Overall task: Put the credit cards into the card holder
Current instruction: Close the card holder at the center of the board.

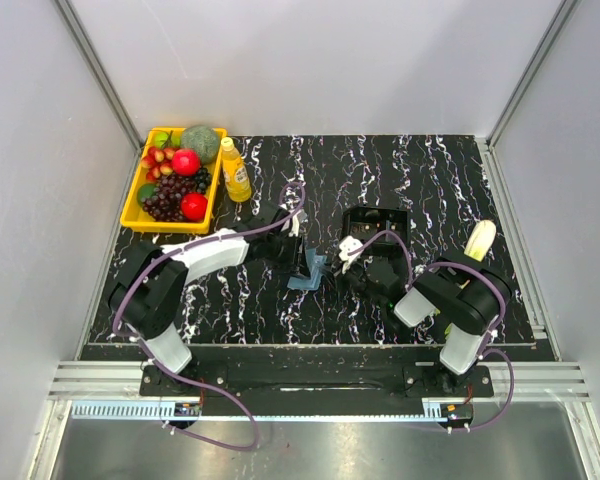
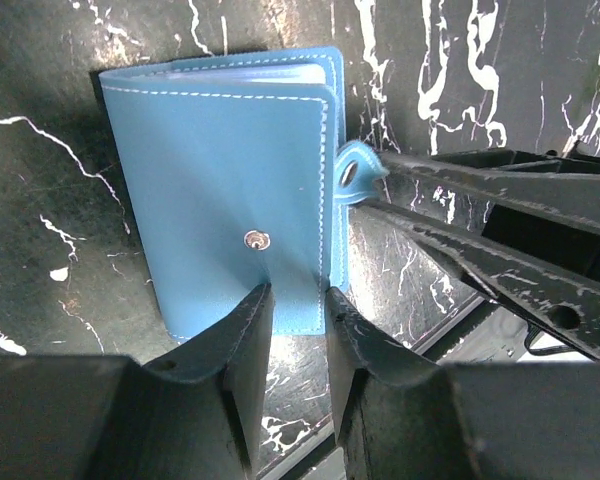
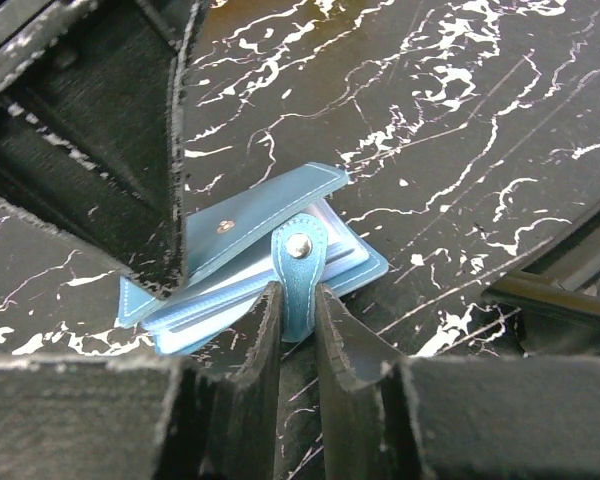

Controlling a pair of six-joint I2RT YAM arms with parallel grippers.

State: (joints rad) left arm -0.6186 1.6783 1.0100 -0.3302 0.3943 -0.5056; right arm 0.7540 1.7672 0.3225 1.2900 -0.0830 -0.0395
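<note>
Black fingers of the right gripper point(image 3: 298, 297) stand nearly together with the strap point(image 3: 298, 275) nipped between them, so it has the holder point(image 3: 265, 215) by that tab. The left gripper point(image 2: 298, 300) has its tips a little apart, astride the lower edge of the holder's cover. Whether they pinch it or only bracket it I cannot tell. The holder lies between the two grippers near the middle of the table point(image 1: 450, 180), somewhat toward the near edge. It is half open: cover lifted, strap unsnapped, clear sleeves point(image 3: 342, 238) fanned out inside.

Progress can only be judged. No loose cards show anywhere on the table, and the sleeves are too glossy to tell whether cards sit in them. That would fit the cards being inside, with only closing and snapping left. It would equally fit a holder just being opened, and the pictures do not settle which. Either way, the strap is not yet fastened.

Counts:
- One holder with one strap.
- No cards that can be counted.
- Two grippers.
- One black frame point(image 1: 375, 222), mid-table beyond the right gripper.
- One yellow tray point(image 1: 170, 228) at the far left corner, holding fruit point(image 1: 175, 192), among it two red round pieces point(image 1: 185, 162).
- One yellow bottle point(image 1: 235, 170), just beside the tray's right side.
</note>
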